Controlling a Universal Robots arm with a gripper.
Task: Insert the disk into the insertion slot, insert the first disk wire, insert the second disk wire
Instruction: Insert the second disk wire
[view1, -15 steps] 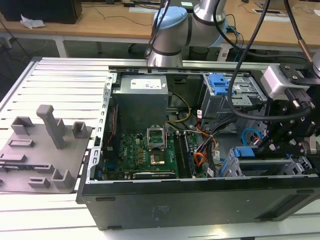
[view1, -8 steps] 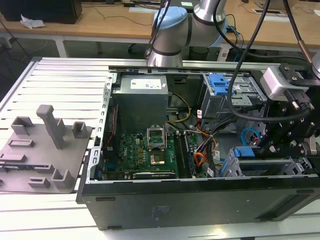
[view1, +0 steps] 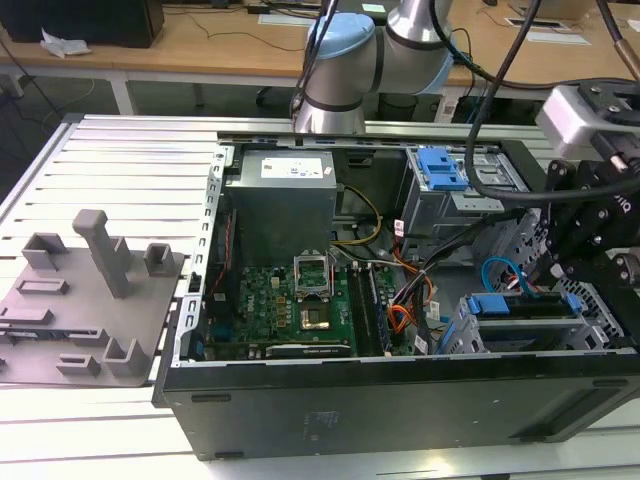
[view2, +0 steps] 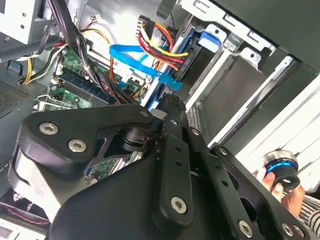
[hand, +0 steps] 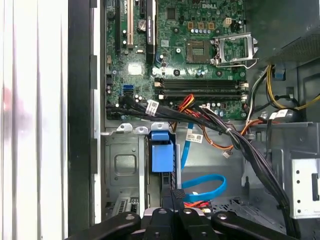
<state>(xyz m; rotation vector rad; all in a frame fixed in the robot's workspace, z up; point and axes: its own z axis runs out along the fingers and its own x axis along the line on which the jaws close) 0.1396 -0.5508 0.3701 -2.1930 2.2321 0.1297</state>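
The disk (view1: 520, 306), framed by its blue carrier (hand: 161, 151), sits inside the insertion slot (view1: 602, 305), a low perforated metal cage (hand: 125, 165) at the exterior view's right end of the open computer case. The second disk wire (hand: 205, 187), a light-blue flat cable, loops beside the disk (view2: 135, 54). My gripper (hand: 172, 196) hangs over the disk's rear edge with its fingers together. The tips (view2: 162, 106) are right at the blue cable's end. They do not pinch it. In the exterior view the gripper (view1: 548, 272) stands above the slot.
A red, yellow and black wire bundle (view2: 160, 42) runs to the disk. Thick black cables (hand: 240, 145) cross the case. The motherboard (view1: 300, 300), grey power box (view1: 280, 195) and taller cage with blue latch (view1: 440, 168) lie nearby. A hand (view2: 292, 192) holds a round black-and-blue object.
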